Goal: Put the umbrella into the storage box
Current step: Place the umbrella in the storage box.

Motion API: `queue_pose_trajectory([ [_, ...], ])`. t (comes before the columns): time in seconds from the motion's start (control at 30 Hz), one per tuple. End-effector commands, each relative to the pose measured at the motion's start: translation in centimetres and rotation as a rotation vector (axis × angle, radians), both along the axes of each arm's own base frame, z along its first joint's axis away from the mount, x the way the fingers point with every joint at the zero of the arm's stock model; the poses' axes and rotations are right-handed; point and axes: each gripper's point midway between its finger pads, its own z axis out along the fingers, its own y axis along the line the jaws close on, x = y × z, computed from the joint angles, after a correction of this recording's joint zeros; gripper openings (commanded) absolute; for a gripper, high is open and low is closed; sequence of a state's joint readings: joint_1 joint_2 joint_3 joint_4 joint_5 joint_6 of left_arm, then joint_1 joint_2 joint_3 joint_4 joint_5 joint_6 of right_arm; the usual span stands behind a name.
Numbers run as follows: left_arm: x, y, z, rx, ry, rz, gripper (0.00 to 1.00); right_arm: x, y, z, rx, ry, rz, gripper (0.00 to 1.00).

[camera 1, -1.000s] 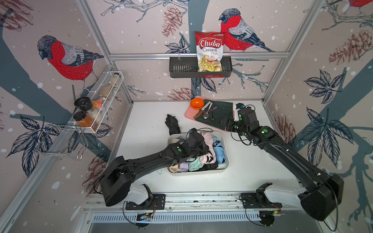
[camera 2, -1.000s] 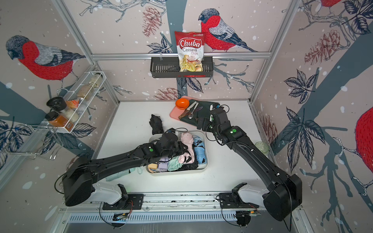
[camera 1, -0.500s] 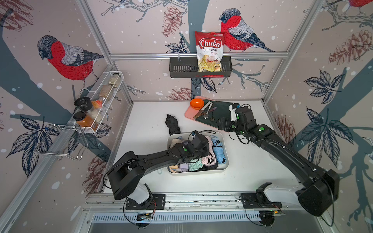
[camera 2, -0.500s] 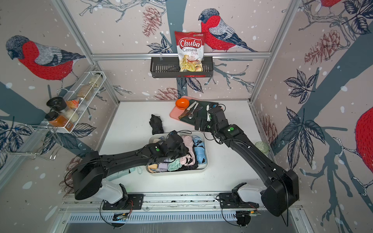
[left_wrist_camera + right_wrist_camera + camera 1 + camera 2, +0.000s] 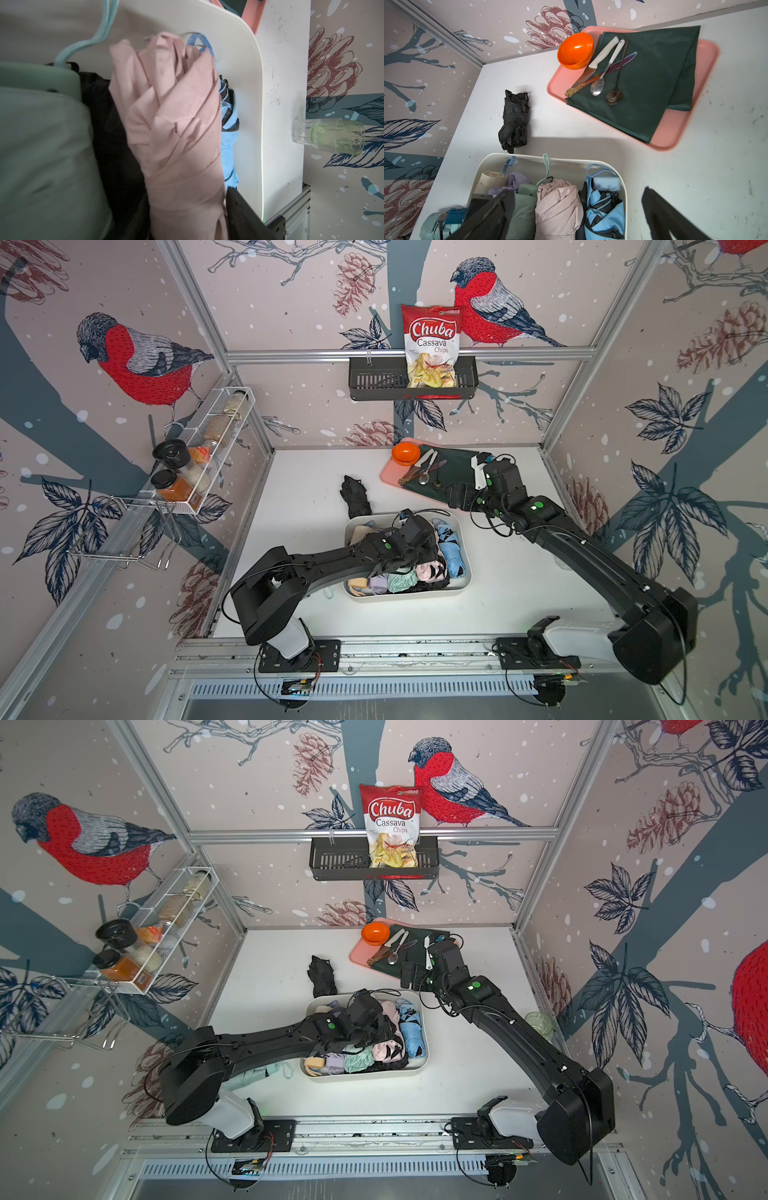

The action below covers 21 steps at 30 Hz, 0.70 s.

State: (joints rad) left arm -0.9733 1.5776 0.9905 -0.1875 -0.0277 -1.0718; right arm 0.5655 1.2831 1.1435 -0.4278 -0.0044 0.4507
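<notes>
The cream-white storage box [image 5: 466,581] [image 5: 424,1064] [image 5: 623,188] holds several folded umbrellas side by side. My left gripper [image 5: 428,556] [image 5: 382,1031] [image 5: 187,199] is down in it, open, jaws on either side of the pink umbrella [image 5: 176,116] [image 5: 558,205]. Both of its fingers [image 5: 245,214] show, close beside the fabric. The pink umbrella lies between a mint one and a blue one [image 5: 604,214]. A black umbrella [image 5: 355,497] [image 5: 322,977] [image 5: 513,120] lies on the table behind the box. My right gripper [image 5: 459,497] [image 5: 577,207] hangs open and empty above the box's far right corner.
A pink tray [image 5: 388,483] [image 5: 675,135] at the back carries an orange bowl [image 5: 576,51], a green cloth and cutlery. A glass cup [image 5: 539,1025] [image 5: 326,135] stands by the right wall. Another teal umbrella [image 5: 251,1077] lies under my left arm. A chips bag [image 5: 432,346] sits in the wall basket.
My left gripper has moved lower in the box and its jaws have spread apart around the pink umbrella. The right gripper drifted a little toward the tray.
</notes>
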Motion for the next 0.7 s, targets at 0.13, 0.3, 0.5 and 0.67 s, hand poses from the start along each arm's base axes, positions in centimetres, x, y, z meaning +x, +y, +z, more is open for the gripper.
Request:
queue_pose_trajectory([
  [0.13, 0.0, 1.5, 2.1, 0.051, -0.041, -0.002, 0.63, 0.1, -0.5, 1.0, -0.005, -0.028, -0.02, 1.0],
  [0.3, 0.1, 2.7, 4.9, 0.048, -0.091, 0.013, 0.68, 0.1, -0.8, 1.3, -0.006, -0.037, -0.035, 1.0],
  [0.5, 2.4, 7.6, 8.7, 0.088, -0.227, 0.133, 0.79, 0.0, -1.5, 2.5, 0.004, -0.072, -0.056, 1.0],
  [0.67, 6.1, 13.1, 10.9, 0.132, -0.325, 0.222, 0.99, 0.4, -1.9, 2.5, -0.008, -0.086, -0.073, 1.0],
])
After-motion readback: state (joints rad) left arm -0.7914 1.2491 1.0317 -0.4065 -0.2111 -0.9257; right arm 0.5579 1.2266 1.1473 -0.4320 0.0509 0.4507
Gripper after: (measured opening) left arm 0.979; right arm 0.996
